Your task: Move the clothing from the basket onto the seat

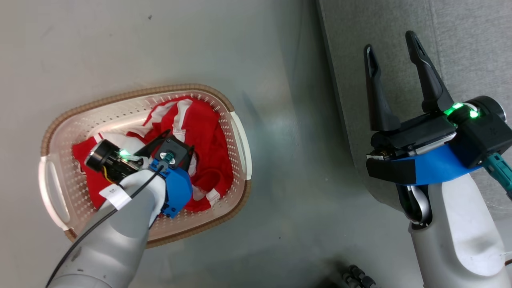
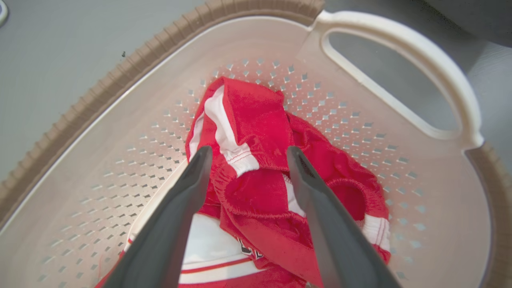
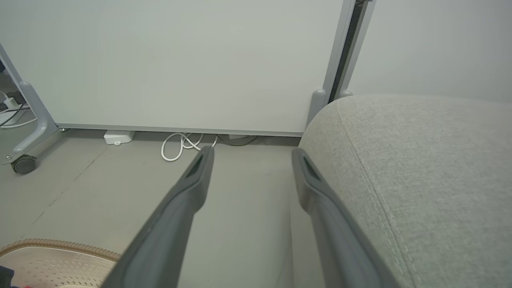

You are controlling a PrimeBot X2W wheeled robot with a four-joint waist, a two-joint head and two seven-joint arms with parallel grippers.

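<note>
Down over the basket (image 1: pixel 132 94) on the floor (image 1: pixel 280 160), my left gripper (image 2: pixel 248 154) hangs nose-down, jaws wide apart, clamped on nothing. Clothing (image 2: pixel 256 120) is all in the basket, a red heap w/ white stripes. Seat (image 1: pixel 460 32) sits off to my right, bare where I can see it. Right gripper (image 1: pixel 391 44) hovers at the seat's edge, jaws apart too, empty.

Step in hand, as I read it: first grab. Left wrist view puts the fingers (image 2: pixel 180 208) either side of a raised fold of the shorts (image 2: pixel 248 188), elastic bunched right between them, so that's a good target. Can't tell if the tips touch fabric.

Plan: drop straight, no sideways drift. Sink past the fold so I pinch a thick bunch, not one thin layer that slips. Jersey (image 2: pixel 208 244) lies underneath, prob. tangled in, so lift slow & watch whether it drags along. Stay off the perforated wall & handle (image 2: pixel 400 52); a snagged tip could tilt the basket. Clear the rim before swinging rt.
</note>
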